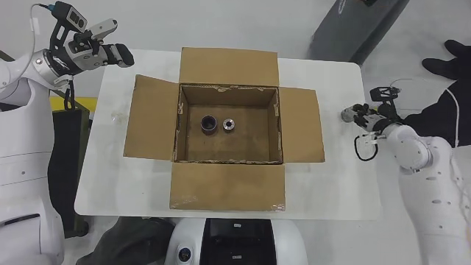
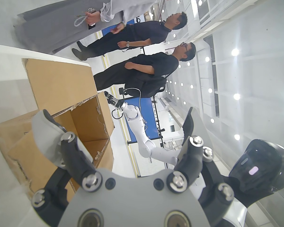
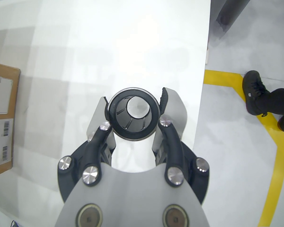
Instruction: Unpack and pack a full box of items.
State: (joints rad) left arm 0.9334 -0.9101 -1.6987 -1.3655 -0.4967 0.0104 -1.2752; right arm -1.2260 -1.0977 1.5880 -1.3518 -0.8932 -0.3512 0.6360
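Overhead, a brown cardboard box [image 1: 229, 66] sits at the middle of a white worktop [image 1: 331, 184] with all four flaps folded outward. Two small items lie side by side on its floor toward the far wall: a dark cylindrical part [image 1: 208, 124] and, just beside it, a silver-grey ring-shaped part [image 1: 228, 124]. The right claw [image 3: 133, 100] is over the worktop's right side, apart from the box's right flap. Its fingers are closed against the sides of a black hollow cylinder [image 3: 132, 126], which is held on end so that the white surface shows through its bore. Whether the cylinder touches the worktop cannot be told. The left claw [image 1: 121, 54] hangs at the worktop's far left corner, raised and turned sideways toward the box, its two fingers [image 2: 47, 131] spread wide with nothing between them.
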